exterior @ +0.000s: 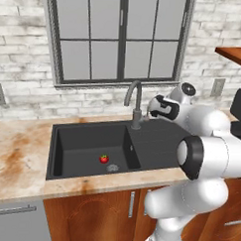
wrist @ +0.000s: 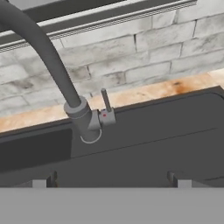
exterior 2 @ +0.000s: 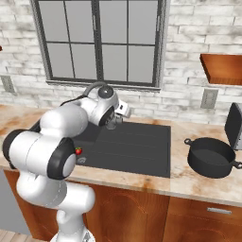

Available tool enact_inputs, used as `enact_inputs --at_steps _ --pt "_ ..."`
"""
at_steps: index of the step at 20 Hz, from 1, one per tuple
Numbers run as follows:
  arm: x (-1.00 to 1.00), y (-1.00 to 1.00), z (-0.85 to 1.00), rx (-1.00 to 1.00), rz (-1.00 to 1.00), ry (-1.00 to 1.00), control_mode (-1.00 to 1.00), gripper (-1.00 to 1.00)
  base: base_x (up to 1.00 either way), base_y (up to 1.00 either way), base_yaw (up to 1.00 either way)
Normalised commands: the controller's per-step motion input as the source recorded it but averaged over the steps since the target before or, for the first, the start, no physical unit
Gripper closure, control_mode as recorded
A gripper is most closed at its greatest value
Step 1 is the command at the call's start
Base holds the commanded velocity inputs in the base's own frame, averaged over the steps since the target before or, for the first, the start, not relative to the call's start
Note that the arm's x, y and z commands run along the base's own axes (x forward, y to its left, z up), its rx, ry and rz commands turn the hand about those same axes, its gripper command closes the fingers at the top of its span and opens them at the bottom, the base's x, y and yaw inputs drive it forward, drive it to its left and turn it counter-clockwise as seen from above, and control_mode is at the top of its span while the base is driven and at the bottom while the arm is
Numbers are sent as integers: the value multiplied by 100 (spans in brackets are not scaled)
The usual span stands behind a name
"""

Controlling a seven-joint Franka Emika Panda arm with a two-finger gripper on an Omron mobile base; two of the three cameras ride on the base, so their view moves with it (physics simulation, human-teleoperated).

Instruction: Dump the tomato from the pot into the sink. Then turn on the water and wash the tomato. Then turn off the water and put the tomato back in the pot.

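The sink (exterior: 156, 139) is matte black, a long box shape running sideways along the speckled stone counter (exterior: 16, 162), under a window in a white brick wall. The little round red tomato (exterior: 104, 159) sits at the bottom of the sink's deep bowl, beside the round metal drain (exterior: 113, 168); its green top seems to face up. The curved grey faucet (wrist: 48, 65) stands at the sink's back edge, its thin lever (wrist: 105, 101) upright. The gripper (wrist: 109, 179) hovers over the sink's flat part, fingers spread wide, holding nothing. The squat black pot (exterior 2: 211, 157) sits upright on the counter right of the sink
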Motion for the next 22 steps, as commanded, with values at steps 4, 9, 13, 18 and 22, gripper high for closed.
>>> enact_inputs --at_steps 4,9,13,18,22 --pt "5 -3 -24 -2 0 -2 -100 -100 0 0 0" --pt "19 0 -12 0 0 -4 -100 -100 0 0 0" --pt "32 -1 -14 -1 0 -6 -100 -100 0 0 0" --pt "27 -13 -15 0 0 0 -100 -100 0 0 0" --pt "25 -4 -5 0 0 0 -100 -100 0 0 0"
